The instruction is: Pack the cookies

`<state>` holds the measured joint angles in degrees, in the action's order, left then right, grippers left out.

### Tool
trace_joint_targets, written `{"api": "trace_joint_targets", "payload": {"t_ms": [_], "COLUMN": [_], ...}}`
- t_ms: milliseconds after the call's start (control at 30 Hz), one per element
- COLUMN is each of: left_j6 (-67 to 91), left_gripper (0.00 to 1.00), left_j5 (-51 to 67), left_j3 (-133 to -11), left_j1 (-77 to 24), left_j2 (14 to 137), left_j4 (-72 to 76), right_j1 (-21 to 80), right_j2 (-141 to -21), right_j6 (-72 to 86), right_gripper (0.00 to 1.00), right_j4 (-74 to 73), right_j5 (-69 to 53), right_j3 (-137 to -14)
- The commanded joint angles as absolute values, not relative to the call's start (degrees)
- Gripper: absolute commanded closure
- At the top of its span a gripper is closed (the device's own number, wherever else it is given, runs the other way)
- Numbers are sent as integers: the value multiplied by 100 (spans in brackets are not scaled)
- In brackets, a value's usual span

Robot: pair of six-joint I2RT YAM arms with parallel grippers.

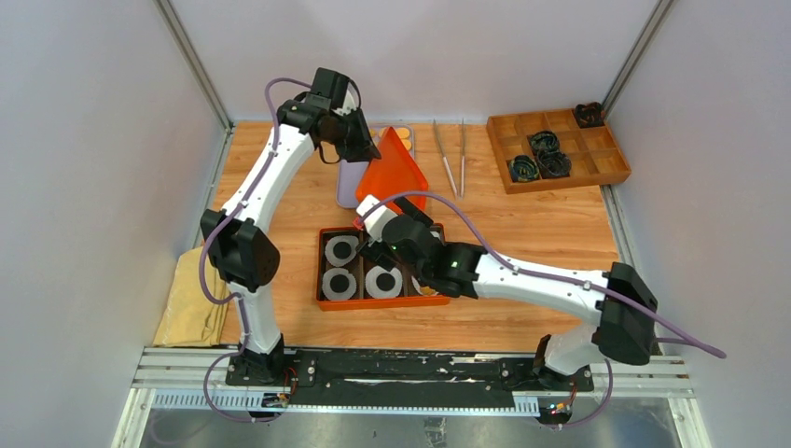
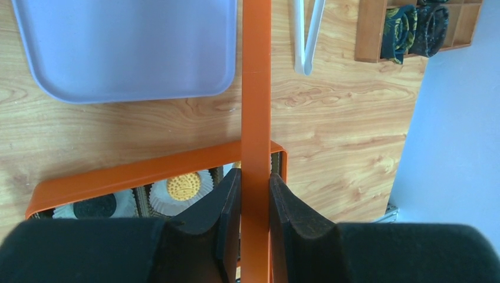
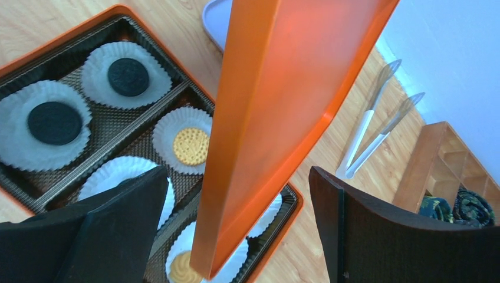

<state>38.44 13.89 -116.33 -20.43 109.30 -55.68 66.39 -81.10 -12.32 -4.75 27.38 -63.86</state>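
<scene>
Your left gripper [image 2: 255, 184] is clamped narrowly on the rim of the orange lid [image 2: 256, 88], holding it on edge over the orange box [image 2: 130, 174]. Your right gripper [image 3: 239, 177] gapes wide, one finger on either side of the lid, gripping nothing. The golden cookies [image 3: 190, 146] lie in white paper liners [image 3: 177, 121] in the box, beneath the right gripper.

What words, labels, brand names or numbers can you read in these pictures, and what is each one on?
No readable text anywhere.
The flat orange plastic lid: plain, no print.
The golden round cookie in its white paper liner: only a stamped dotted pattern, no letters.
The dark round cookies: surface too blurred to read.
The pale lilac plastic tray and wooden compartment box: no labels visible.
</scene>
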Motion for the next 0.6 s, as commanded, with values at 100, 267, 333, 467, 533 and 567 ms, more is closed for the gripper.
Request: {"api": "trace_joint_targets", "payload": {"t_ms": [100, 267, 333, 467, 533, 567], "left_j6": [3897, 3844, 3839, 3757, 3641, 3564], "left_gripper": [100, 100, 100, 100, 96, 89], "left_j5": [1596, 1654, 1660, 1578, 1546, 1497], "left_j3": [-11566, -11429, -11435, -11482, -11609, -11664], "left_j1": [-2039, -2039, -2039, -2039, -2036, -2039], "left_j2": [10331, 10291, 10313, 10334, 10373, 10390], "left_j4": [-5510, -5504, -5503, -5502, -5502, -5499], "right_j1": [6618, 6601, 6601, 6596, 6584, 6571], "right_j2": [-8727, -8747, -8745, -8679, -8603, -8559], "right_j6": [-1440, -1484, -1477, -1383, -1284, -1212], "right_gripper": [10, 57, 74, 100, 100, 100], "right_j4": [589, 675, 645, 411, 306, 216], "right_j5": [3682, 3876, 3986, 4063, 3953, 3879], "right_j3": [-6497, -6554, -6576, -6640, -6646, -6659]}}
